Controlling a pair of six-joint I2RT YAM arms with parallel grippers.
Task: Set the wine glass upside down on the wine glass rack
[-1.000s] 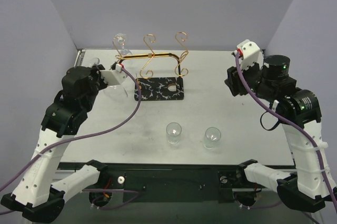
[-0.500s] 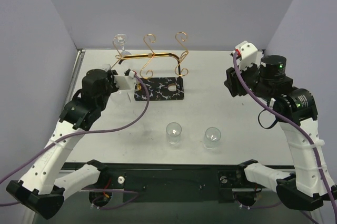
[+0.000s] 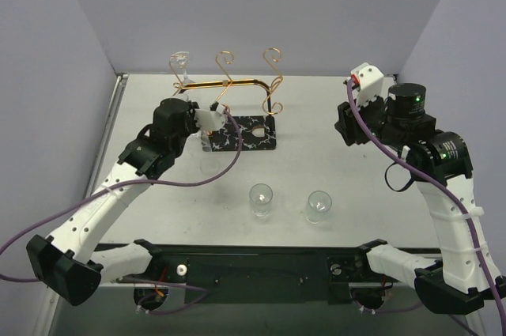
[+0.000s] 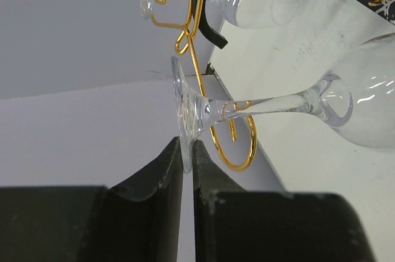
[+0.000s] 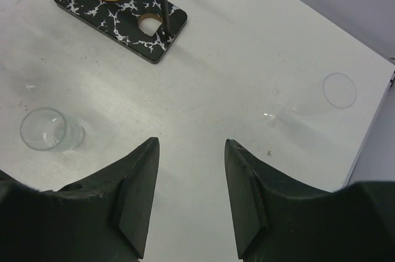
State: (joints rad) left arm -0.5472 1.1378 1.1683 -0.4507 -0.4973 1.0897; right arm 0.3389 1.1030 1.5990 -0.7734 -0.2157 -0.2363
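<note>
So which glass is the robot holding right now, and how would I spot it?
Look to the gold rack at the back of the table. Just in front of its left half, the left gripper pinches a glass by the foot, bowl down. A hanging glass and the standing glasses are untouched; only this one is gripped.

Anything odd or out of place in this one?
A faint glass seems to stand near the table edge in the right wrist view; nothing else stands out.

Open tabletop (image 3: 340,138) right of rack (image 3: 253,138); two glasses (image 3: 261,198) near front edge.
</note>
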